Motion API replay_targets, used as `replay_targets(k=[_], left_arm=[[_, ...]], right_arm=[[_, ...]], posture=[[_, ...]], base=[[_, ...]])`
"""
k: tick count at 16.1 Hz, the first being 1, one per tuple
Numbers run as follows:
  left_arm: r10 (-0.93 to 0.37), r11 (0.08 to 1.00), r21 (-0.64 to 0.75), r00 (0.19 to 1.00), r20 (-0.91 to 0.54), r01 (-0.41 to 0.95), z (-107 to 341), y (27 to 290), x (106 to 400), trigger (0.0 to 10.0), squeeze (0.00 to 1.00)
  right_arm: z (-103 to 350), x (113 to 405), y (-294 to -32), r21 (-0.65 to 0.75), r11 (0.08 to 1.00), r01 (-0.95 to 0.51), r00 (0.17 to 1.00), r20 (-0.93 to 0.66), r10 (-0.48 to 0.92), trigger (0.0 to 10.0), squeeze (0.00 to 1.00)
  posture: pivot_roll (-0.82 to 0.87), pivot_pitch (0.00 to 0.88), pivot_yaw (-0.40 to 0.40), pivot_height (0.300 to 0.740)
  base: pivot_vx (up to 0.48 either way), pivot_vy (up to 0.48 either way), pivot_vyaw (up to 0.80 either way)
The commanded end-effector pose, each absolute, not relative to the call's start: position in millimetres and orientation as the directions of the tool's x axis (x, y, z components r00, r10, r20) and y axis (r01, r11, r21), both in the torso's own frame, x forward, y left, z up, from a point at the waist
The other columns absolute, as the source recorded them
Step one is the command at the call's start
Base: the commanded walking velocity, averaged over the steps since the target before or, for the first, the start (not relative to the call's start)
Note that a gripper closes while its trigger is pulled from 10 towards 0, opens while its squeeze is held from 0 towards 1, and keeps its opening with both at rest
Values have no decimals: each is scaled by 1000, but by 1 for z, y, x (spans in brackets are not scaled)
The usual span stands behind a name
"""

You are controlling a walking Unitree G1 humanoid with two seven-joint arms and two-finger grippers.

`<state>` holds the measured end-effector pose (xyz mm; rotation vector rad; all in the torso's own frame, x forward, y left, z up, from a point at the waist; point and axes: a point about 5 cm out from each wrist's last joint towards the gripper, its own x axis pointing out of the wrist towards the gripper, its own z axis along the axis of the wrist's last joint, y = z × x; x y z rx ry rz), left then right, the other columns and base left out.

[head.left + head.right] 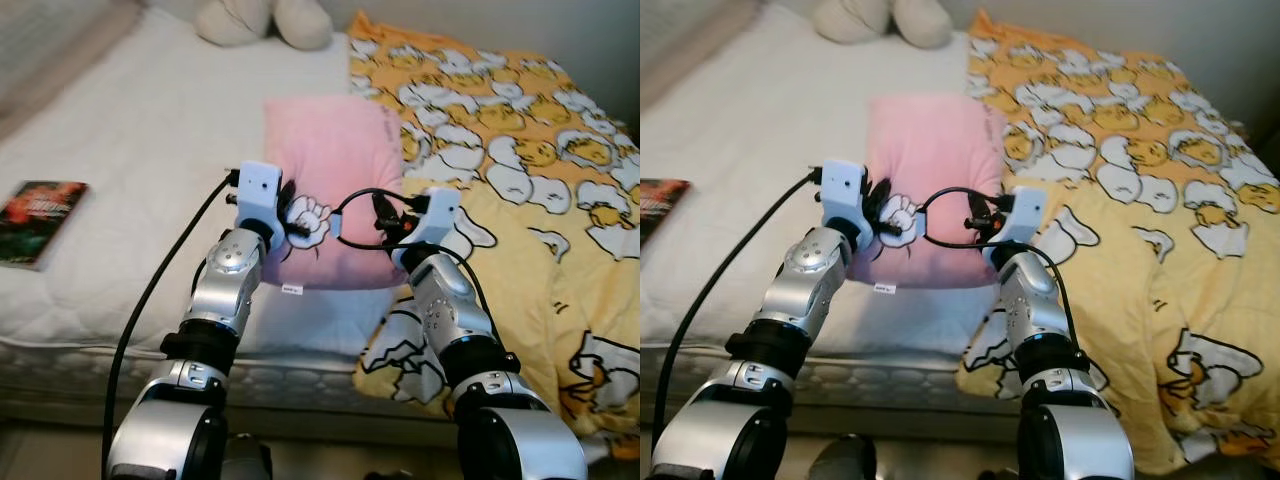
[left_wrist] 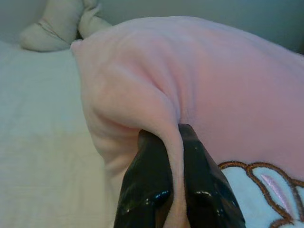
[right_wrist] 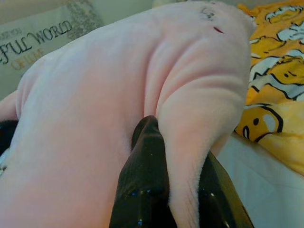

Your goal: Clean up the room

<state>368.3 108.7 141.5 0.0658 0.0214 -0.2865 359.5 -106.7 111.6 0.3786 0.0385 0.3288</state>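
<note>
A pink plush pillow (image 1: pixel 335 160) with a white embroidered patch is held up above the white bed (image 1: pixel 150 170). My left gripper (image 1: pixel 288 215) is shut on the pillow's left near edge; its black fingers (image 2: pixel 147 190) pinch a fold of pink fabric. My right gripper (image 1: pixel 392 218) is shut on the right near edge, where the fingers (image 3: pixel 142 185) squeeze another fold. Both silver arms reach forward from the bottom of the head views.
A yellow duvet (image 1: pixel 530 200) with white cartoon figures covers the bed's right half and hangs over the front edge. A book (image 1: pixel 38 220) lies at the left on the mattress. A cream plush toy (image 1: pixel 262 20) sits at the head of the bed.
</note>
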Motion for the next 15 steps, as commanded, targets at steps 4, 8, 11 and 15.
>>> replay_targets(k=[4, 8, 11, 15], left_arm=[[-308, 945, 124, 951, 11, 304, 154, 101, 373, 10000, 0], [-291, 952, 102, 957, 7, 289, 152, 102, 374, 10000, 0], [-280, 954, 111, 960, -1, 278, 150, 102, 374, 10000, 0], [-269, 956, 118, 963, -10, 268, 150, 103, 376, 10000, 0]], right_arm=[[116, 361, -113, 344, 892, -292, 955, 49, 293, 10000, 0], [112, 358, -112, 346, 893, -288, 955, 35, 295, 10000, 0], [112, 358, -111, 346, 890, -297, 952, 33, 305, 10000, 0], [110, 357, -109, 345, 886, -309, 947, 26, 320, 10000, 0]], posture=[[101, 0, -51, 740], [99, 0, -47, 740], [98, 0, -48, 740], [99, 0, -49, 740]], base=[[0, 0, 0], [0, 102, 0], [0, 454, 0], [0, 474, 0]])
